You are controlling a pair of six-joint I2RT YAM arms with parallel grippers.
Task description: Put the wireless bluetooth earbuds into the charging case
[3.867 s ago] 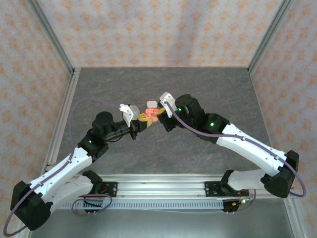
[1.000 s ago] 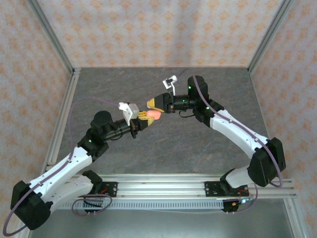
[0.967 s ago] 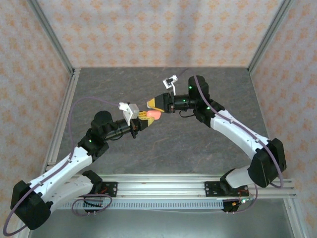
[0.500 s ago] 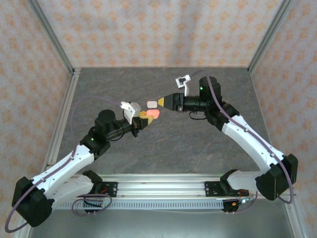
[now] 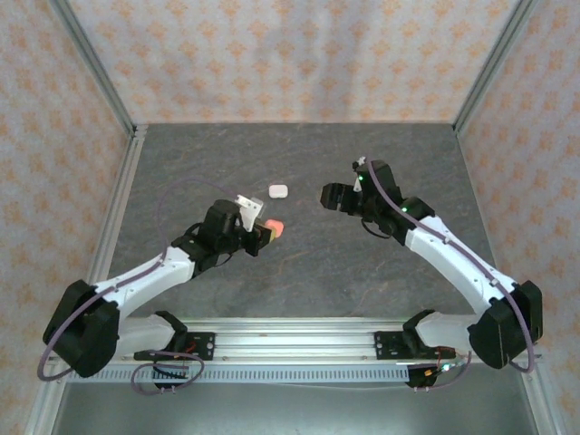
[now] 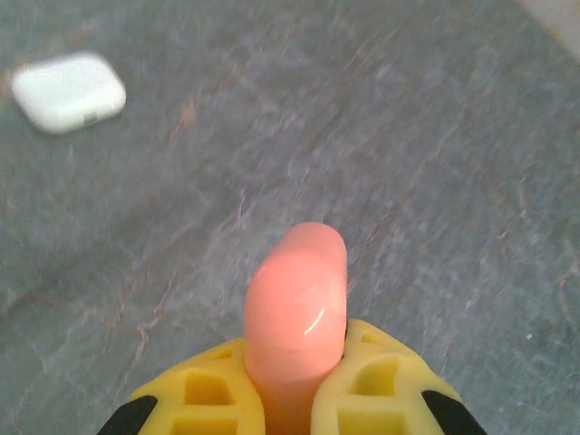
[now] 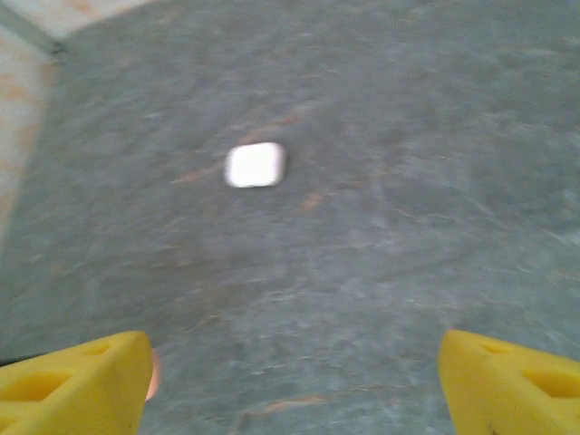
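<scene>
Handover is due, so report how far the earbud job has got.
Done: cannot be confirmed; both cases look closed, so their contents are hidden. In hand: the left end effector is shut on the pink case. The right end effector is open and empty. Left: the white case lies on the table, apart from both end effectors; nothing shows earbuds seated in either case.

The table (image 5: 381, 290) lies bare around the white case (image 5: 278, 190). The pink case (image 5: 275, 228) in the left gripper (image 5: 265, 233) stands near at 6 o'clock, the right gripper (image 5: 326, 197) at 3.
</scene>
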